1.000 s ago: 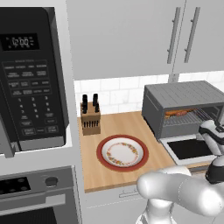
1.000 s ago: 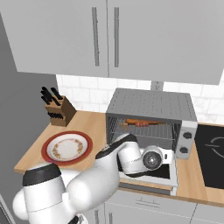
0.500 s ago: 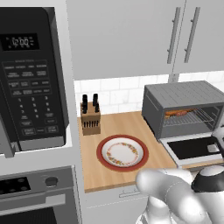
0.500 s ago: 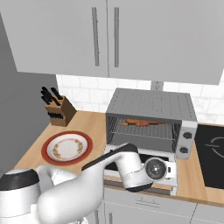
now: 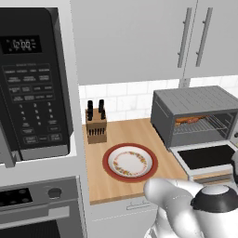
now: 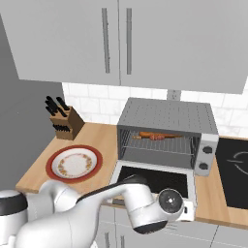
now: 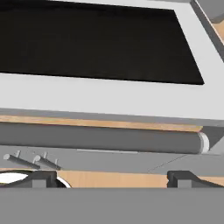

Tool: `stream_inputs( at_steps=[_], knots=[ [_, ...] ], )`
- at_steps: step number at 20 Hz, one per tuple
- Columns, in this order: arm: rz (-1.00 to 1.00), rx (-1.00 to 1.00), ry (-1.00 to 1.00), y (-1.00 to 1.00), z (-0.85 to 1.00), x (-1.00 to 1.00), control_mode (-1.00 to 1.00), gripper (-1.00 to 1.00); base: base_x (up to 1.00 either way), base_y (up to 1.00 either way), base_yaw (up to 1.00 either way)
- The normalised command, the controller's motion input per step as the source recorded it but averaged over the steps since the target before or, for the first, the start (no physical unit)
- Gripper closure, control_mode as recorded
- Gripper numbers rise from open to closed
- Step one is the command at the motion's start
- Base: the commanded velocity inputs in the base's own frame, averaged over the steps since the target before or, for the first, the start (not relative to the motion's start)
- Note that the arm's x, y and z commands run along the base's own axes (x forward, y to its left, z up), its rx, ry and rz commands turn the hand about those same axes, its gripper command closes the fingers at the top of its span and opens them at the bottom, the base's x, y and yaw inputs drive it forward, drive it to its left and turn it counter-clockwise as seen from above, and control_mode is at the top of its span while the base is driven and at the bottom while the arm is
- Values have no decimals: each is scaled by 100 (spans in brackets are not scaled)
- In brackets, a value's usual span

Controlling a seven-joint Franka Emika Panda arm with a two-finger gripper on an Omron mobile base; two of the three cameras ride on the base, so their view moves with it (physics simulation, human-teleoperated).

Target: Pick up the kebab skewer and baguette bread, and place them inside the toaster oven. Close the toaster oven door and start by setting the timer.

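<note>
The toaster oven [image 6: 167,126] stands on the wooden desk [image 6: 99,138] against the tiled wall, at about 3 o'clock from the empty plate [image 6: 74,163]. Its door [image 6: 154,178] is dropped fully open and lies flat, glass panel up, projecting over the desk's front edge. On the wire rack inside, the kebab skewer [image 6: 156,136] and the baguette bread [image 5: 191,120] lie lengthwise together; in the right base view they read as one thin reddish-brown line, so I cannot tell which is nearer the front. In the left base view the orange-brown shape sits at the upper left of the oven cavity.

The gripper [image 7: 111,177] is low in front of the open door, at roughly 6 o'clock from the oven. In the hand view the two dark fingertips [image 7: 43,178] stand far apart at the bottom, with nothing between them: the jaws are spread wide and hold nothing. Directly ahead of them runs the door's bar handle [image 7: 100,138], a grey cylinder lying across the view, with the door's pale frame and dark glass above it. The jaws are near the handle but apart from it.

A knife block [image 5: 95,126] stands at 11 o'clock from the plate in the left base view, by the wall. A black microwave [image 5: 32,83] hangs at the far left.
</note>
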Motion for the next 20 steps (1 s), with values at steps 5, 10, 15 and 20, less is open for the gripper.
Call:
stream_inputs(
  at_steps=[5, 10, 15, 20],
  knots=[
    [0, 10, 0, 0, -48, -41, -100, -100, 0, 0, 0],
    [0, 7, -2, 0, -31, -5, -100, -100, 0, 0, 0],
    [0, 5, -1, 0, -34, 2, -100, -100, 0, 0, 0],
    [0, 12, -7, 0, -25, 11, -100, -100, 0, 0, 0]
  ],
)
